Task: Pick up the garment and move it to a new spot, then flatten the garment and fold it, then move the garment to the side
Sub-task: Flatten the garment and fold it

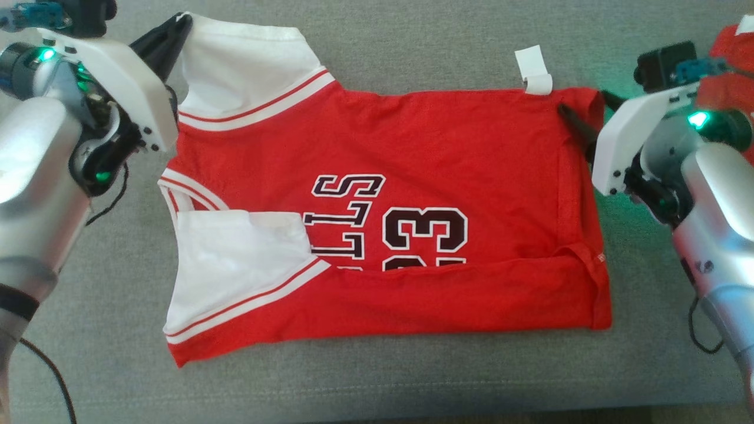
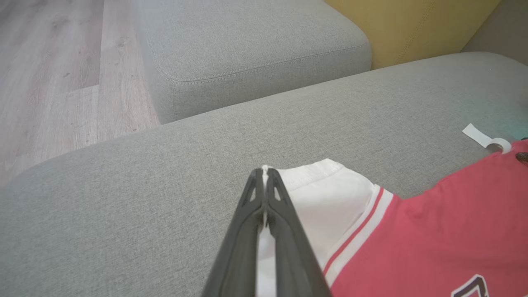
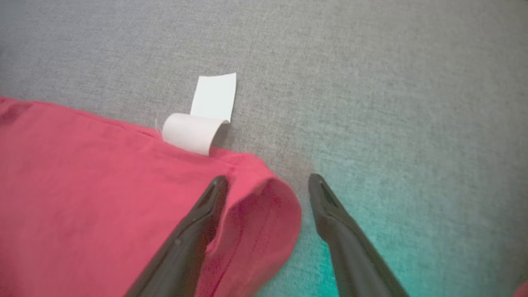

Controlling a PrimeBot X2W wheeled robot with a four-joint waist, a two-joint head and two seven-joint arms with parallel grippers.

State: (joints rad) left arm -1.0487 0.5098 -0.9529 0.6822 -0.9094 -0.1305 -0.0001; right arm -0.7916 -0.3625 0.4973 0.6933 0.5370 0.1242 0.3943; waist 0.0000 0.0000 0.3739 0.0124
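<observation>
The garment (image 1: 412,176), a red jersey with white sleeves and dark numerals, lies spread on the grey sofa cushion (image 1: 412,377), its near edge folded over. My left gripper (image 1: 182,23) is at the far left corner, shut on the edge of the white sleeve (image 2: 330,198); a strip of white cloth shows between the pinched fingers (image 2: 264,171). My right gripper (image 1: 589,106) is open at the far right corner. Its fingers straddle the curled red hem corner (image 3: 268,214), one finger over the cloth, the other over the bare cushion. A white label (image 3: 206,119) sticks out from the far edge.
Another red cloth (image 1: 730,65) lies behind my right arm at the far right. In the left wrist view, a second grey cushion (image 2: 255,49), a yellow cushion (image 2: 412,24) and wooden floor (image 2: 49,82) lie past the sofa's edge.
</observation>
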